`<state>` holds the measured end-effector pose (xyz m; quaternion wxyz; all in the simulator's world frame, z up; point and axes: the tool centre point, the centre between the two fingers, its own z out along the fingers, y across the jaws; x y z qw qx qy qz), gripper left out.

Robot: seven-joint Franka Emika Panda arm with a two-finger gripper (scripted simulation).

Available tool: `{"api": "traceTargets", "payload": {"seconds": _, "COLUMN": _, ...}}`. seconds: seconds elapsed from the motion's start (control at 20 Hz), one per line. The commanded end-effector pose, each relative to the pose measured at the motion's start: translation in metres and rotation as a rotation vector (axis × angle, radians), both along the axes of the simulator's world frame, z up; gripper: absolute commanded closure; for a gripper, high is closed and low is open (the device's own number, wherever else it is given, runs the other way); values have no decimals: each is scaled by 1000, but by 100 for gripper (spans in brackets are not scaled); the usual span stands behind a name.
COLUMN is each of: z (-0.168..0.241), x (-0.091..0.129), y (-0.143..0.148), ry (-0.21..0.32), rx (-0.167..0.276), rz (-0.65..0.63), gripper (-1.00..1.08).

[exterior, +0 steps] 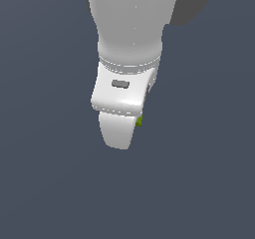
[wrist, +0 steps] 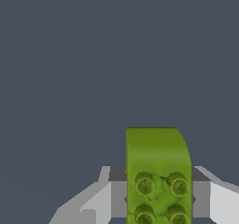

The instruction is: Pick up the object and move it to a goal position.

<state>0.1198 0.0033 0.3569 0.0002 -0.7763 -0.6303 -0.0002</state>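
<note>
The object [wrist: 158, 171] is a yellow-green block with round studs on its face and one rounded corner. In the wrist view it fills the space between my fingers, and grey pads [wrist: 118, 192] press against both of its sides. My white gripper [wrist: 158, 197] is shut on it. In the exterior view the gripper [exterior: 124, 133] is seen from behind, pointing down, and it hides nearly all of the object. Only a small green sliver of the object [exterior: 140, 120] shows at the finger's edge on the exterior view's right.
A plain dark blue-grey surface [exterior: 45, 183] fills the background in both views. The arm's white wrist [exterior: 130, 29] rises above the gripper, with a darker grey link [exterior: 191, 4] behind it at the exterior view's upper right.
</note>
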Motion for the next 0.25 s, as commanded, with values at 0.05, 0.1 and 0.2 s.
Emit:
{"api": "traceTargets", "payload": {"seconds": 0.05, "z": 4, "x": 1, "y": -1, "ry": 0, "rx": 0, "rz": 0, "gripper": 108}}
{"api": "traceTargets", "payload": {"seconds": 0.1, "z": 4, "x": 1, "y": -1, "ry": 0, "rx": 0, "rz": 0, "gripper": 108}}
{"api": "traceTargets", "payload": {"seconds": 0.2, "z": 4, "x": 2, "y": -1, "ry": 0, "rx": 0, "rz": 0, "gripper": 108}}
